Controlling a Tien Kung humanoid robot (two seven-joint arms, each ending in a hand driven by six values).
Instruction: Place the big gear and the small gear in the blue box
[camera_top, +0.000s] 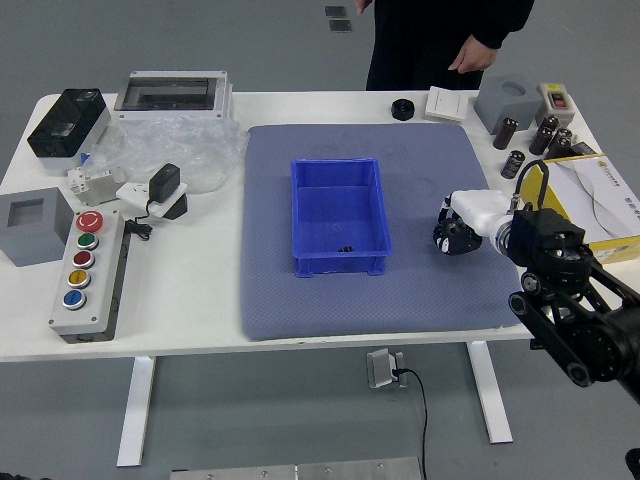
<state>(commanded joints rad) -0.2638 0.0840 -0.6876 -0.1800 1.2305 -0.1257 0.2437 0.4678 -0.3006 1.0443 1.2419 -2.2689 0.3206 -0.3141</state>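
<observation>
If the big gear is hidden beneath the right hand (462, 226), it could be dropped through a weak grip or knocked against the blue box (341, 266); whether anything is held cannot be told. The hand is poised low, back upward, towards the right edge of the counter (190, 300). A dark piece (345, 249), probably the small gear, is seen inside the box.

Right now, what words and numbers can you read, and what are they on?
I can't read any words or numbers here.
Yellow box: any print on its edge is too small to read.
Red button: any marks on it are too small to read.
Small device with a red switch: too small to read.
Blue box: no writing shows.
</observation>
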